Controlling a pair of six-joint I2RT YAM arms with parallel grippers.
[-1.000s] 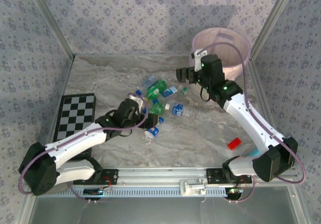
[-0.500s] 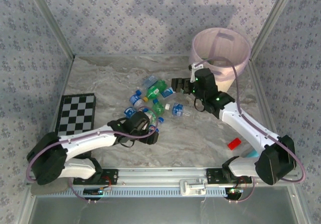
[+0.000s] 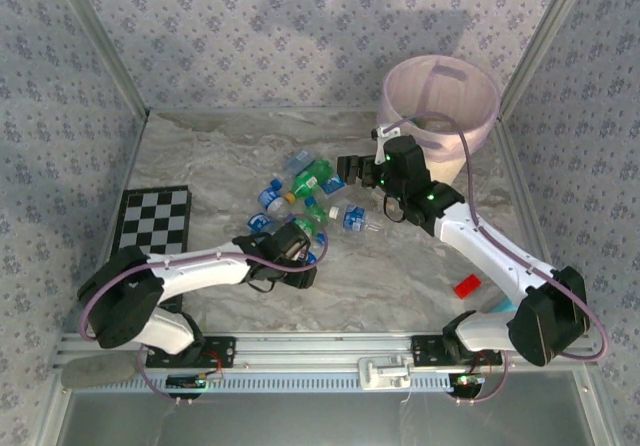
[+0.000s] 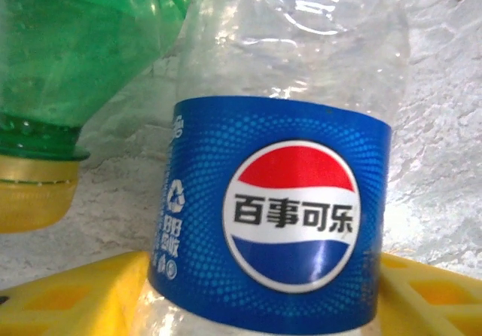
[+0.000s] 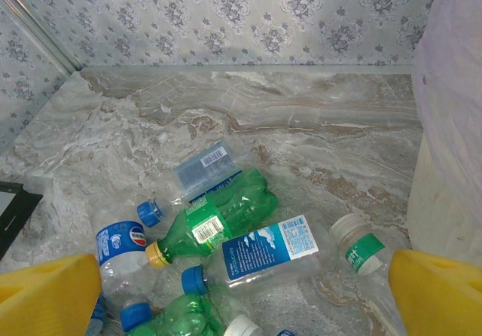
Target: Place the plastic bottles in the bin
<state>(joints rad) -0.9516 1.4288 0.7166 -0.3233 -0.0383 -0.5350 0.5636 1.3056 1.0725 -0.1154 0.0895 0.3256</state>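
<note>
My left gripper (image 4: 263,306) has its yellow fingers (image 4: 68,298) pressed against both sides of a clear plastic bottle (image 4: 286,200) with a blue Pepsi label, low on the marble table. A green bottle (image 4: 83,57) with a yellow cap lies just left of it. In the top view the left gripper (image 3: 300,258) sits at the near edge of the bottle pile (image 3: 310,194). My right gripper (image 3: 347,172) hovers open over the pile's far side, left of the pale pink bin (image 3: 440,59). Below the right gripper (image 5: 241,298) lie a green bottle (image 5: 218,215) and a blue-labelled clear bottle (image 5: 271,249).
A small red block (image 3: 466,287) lies on the table at the right. A checkerboard (image 3: 152,228) lies at the left. The bin's wall (image 5: 452,125) stands close on the right of the right wrist view. Patterned walls enclose the table.
The left arm came down and nearer, to the pile's near edge, and its jaws closed in on the Pepsi bottle. The right gripper came down and left from the bin, still open.
</note>
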